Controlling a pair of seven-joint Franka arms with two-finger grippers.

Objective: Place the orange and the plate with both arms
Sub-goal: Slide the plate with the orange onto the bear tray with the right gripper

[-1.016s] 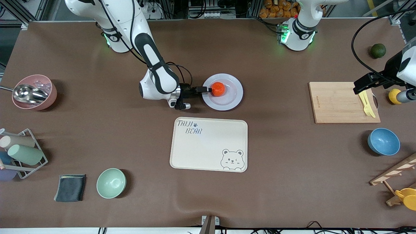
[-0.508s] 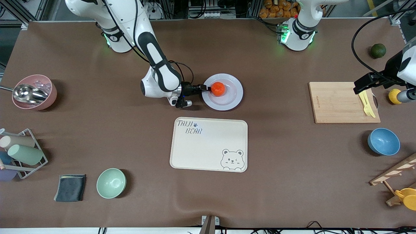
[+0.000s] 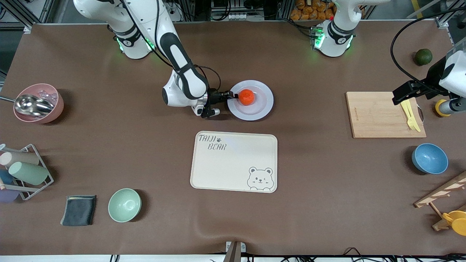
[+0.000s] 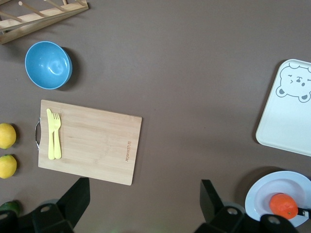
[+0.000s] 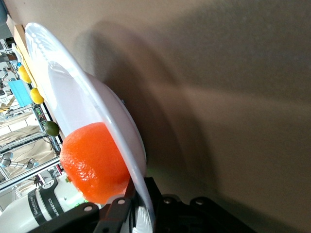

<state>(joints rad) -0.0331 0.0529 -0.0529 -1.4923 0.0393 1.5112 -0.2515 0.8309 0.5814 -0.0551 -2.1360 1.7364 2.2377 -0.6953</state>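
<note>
The pale plate (image 3: 260, 107) lies mid-table, farther from the front camera than the bear tray, with the orange (image 3: 247, 97) on it. My right gripper (image 3: 230, 95) is shut on the plate's rim at the right arm's end. In the right wrist view the rim (image 5: 97, 107) runs between the fingers of the right gripper (image 5: 141, 204). The orange (image 5: 90, 162) rests just inside the rim, and the plate looks raised slightly off the cloth. My left gripper (image 3: 404, 94) is open and empty, high over the cutting board's end. The left wrist view shows the left gripper (image 4: 143, 204), the plate (image 4: 265, 194) and the orange (image 4: 283, 206).
The cream bear tray (image 3: 233, 161) lies nearer the front camera than the plate. A wooden cutting board (image 3: 378, 114) with a yellow fork, a blue bowl (image 3: 429, 158), lemons (image 3: 441, 107) and a dark green fruit (image 3: 423, 56) are at the left arm's end. A mint bowl (image 3: 124, 205) and pink bowl (image 3: 38, 103) are at the right arm's end.
My right gripper has carried the plate and orange slightly away from the bear tray, toward the robots' bases. The left arm has shifted only a little.
</note>
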